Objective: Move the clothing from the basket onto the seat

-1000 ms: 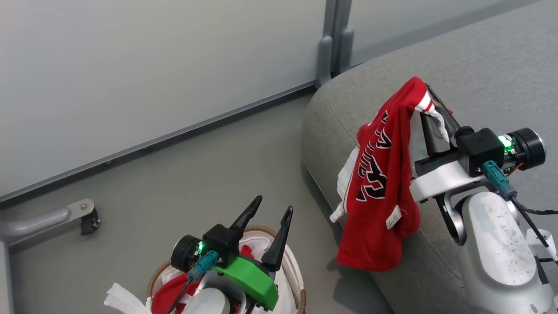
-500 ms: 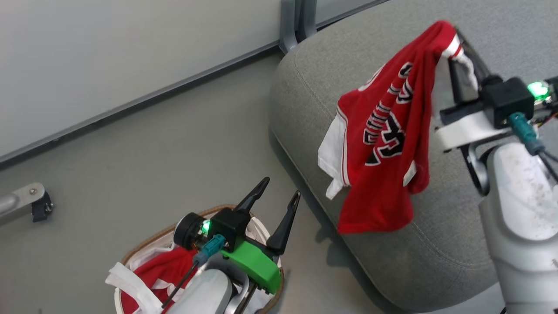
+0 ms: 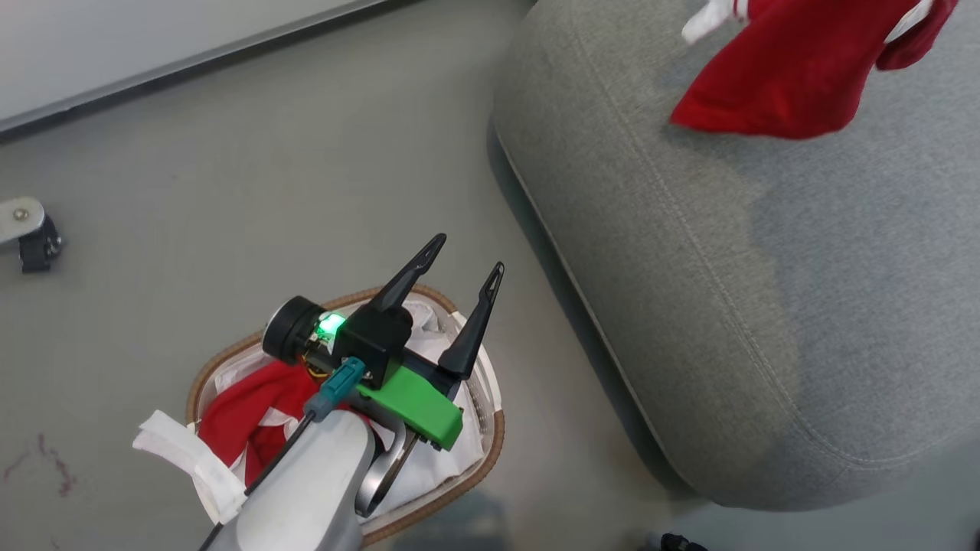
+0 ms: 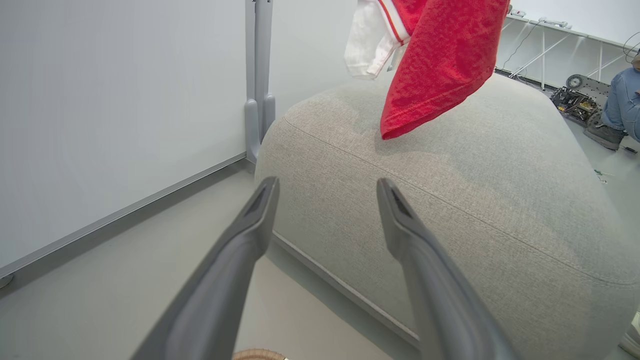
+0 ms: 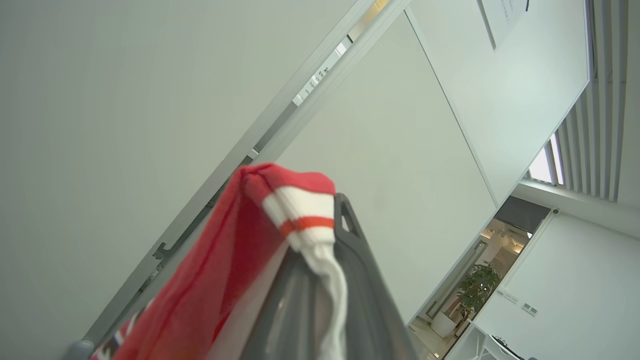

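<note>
My left gripper (image 3: 469, 253) is open and holds nothing, hovering over the oval white basket (image 3: 218, 363) with its brown woven rim on the floor. Red shorts (image 3: 237, 409) with white stripes lie inside, partly hidden by my left wrist. The big grey seat (image 3: 689, 252) lies to the right. The red jersey (image 3: 796, 69) hangs above its far part; in the left wrist view the jersey (image 4: 440, 65) has its lower corner just over the seat (image 4: 475, 165). In the right wrist view my right gripper (image 5: 320, 220) is shut on the jersey (image 5: 240, 260), white trim draped over its tip.
A white strip on my left arm hangs in front of the basket's near-left rim. A metal foot with a caster (image 3: 27, 229) stands at the far left on the grey floor. A grey wall post (image 4: 257, 100) rises behind the seat. A person's leg and shoe (image 4: 617, 107) show far right.
The head camera has tilted down and shifted. The jersey has been carried up and farther over the seat, and the right arm has left the head view. My left gripper stays open over the basket.
</note>
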